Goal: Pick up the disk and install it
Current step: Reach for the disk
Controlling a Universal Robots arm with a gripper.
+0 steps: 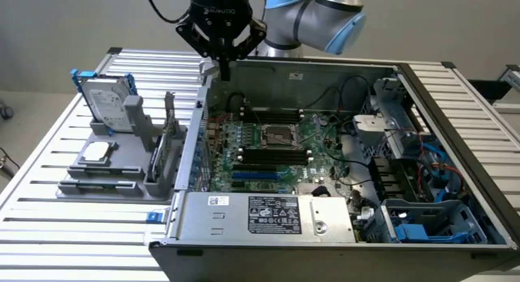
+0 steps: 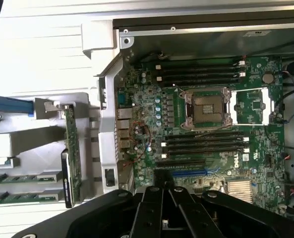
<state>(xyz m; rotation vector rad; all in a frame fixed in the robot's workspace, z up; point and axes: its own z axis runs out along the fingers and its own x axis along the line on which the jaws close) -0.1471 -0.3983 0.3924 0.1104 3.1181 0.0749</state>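
The disk (image 1: 109, 102), a silver-grey drive with a white label in a blue carrier, stands tilted upright in a grey stand (image 1: 122, 154) at the exterior view's left, outside the computer case. Its blue carrier edge (image 2: 10, 106) shows in the wrist view. My gripper (image 1: 224, 67) hangs above the case's rear left corner, well apart from the disk, to the exterior view's right of it. Its black fingers (image 2: 154, 208) are shut together with nothing between them.
The open computer case (image 1: 455, 148) holds a green motherboard (image 1: 268, 145) with an empty processor socket (image 2: 206, 109). A grey power-supply box (image 1: 260, 215) lies at its front. A small silver chip (image 1: 97, 150) and an upright card (image 1: 167, 142) sit in the grey stand. A blue-trimmed bay (image 1: 427, 224) is at the front right.
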